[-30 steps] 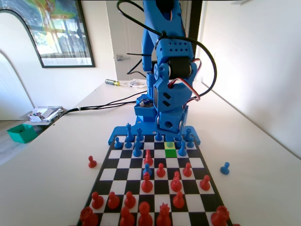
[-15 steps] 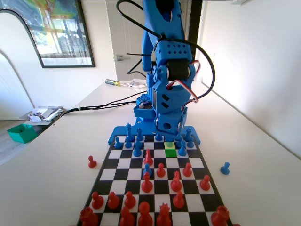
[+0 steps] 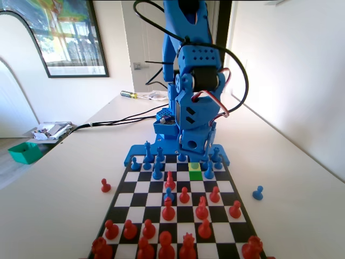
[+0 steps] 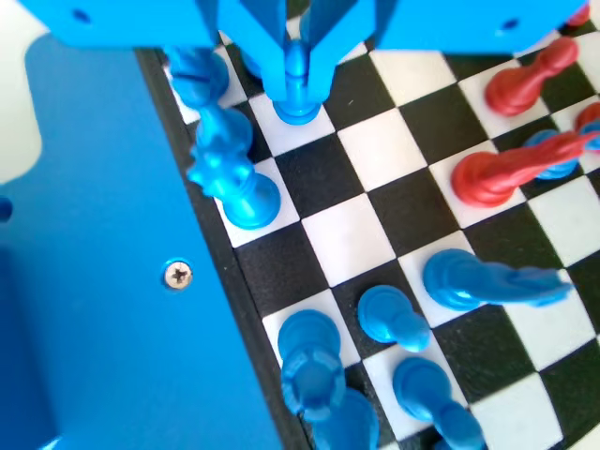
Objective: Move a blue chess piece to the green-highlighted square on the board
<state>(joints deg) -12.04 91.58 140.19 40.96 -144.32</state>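
Blue chess piece point(image 4: 297, 89) upright, long axis vertical, base on white square of board point(image 4: 356, 239) near blue-side edge. Gripper point(image 4: 298, 56) low over it, jaws clenched on pawn's stem. Taller blue piece point(image 4: 232, 173) just beside; blue pawns point(image 4: 392, 316) crowd nearby squares. Fixed view: green-highlighted square point(image 3: 195, 175) in front of arm, blue piece point(image 3: 209, 171) just right.

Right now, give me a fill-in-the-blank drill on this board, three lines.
1. In the wrist view, the blue chess piece between the tool's jaws stands on a ___ square.
2. In the fixed view, the green-highlighted square holds ___ piece.
3. Off the board, at the fixed view's right, stands one ___ pawn.
Missing: white; no; blue.
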